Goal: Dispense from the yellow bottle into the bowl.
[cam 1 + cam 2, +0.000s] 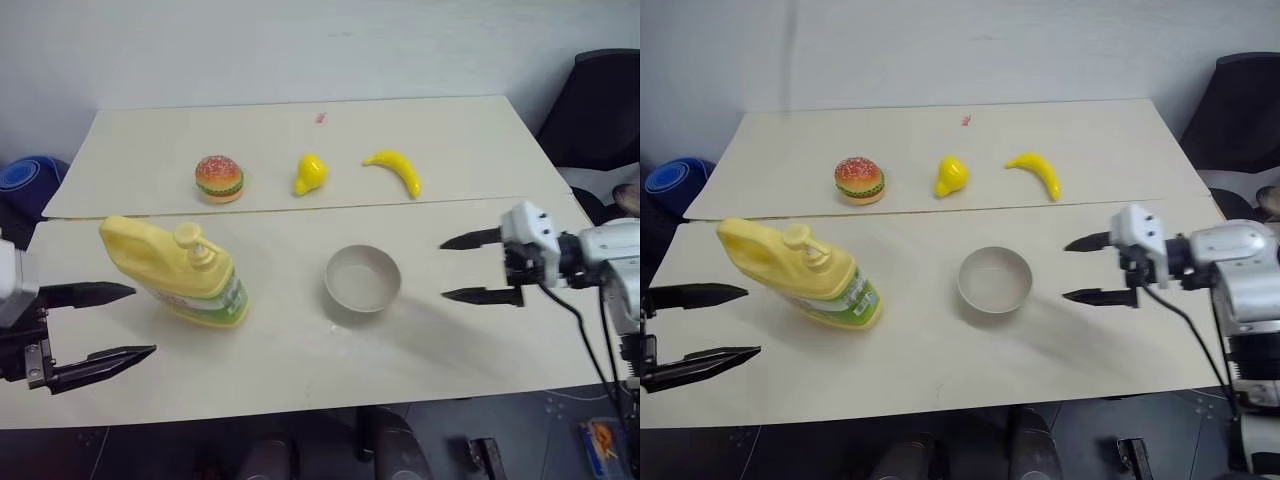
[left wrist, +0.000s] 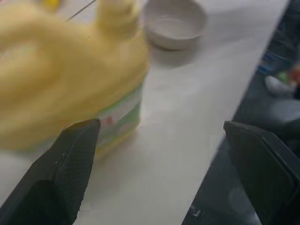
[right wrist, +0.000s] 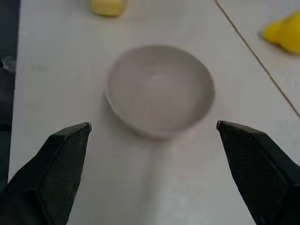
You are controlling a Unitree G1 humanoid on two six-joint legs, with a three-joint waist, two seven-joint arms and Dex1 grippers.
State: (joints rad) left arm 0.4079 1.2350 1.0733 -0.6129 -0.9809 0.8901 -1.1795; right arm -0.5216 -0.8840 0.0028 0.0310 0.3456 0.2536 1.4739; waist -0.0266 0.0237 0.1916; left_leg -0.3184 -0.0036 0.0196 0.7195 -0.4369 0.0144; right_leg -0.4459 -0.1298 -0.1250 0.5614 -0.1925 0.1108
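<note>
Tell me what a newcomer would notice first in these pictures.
The big yellow bottle stands out at once, upright on the near left of the table, with the open left gripper just short of it. Beside it, mid-table, sits the empty bowl, faced by the open right gripper. Along the far side lie a toy burger, pear and banana.
</note>
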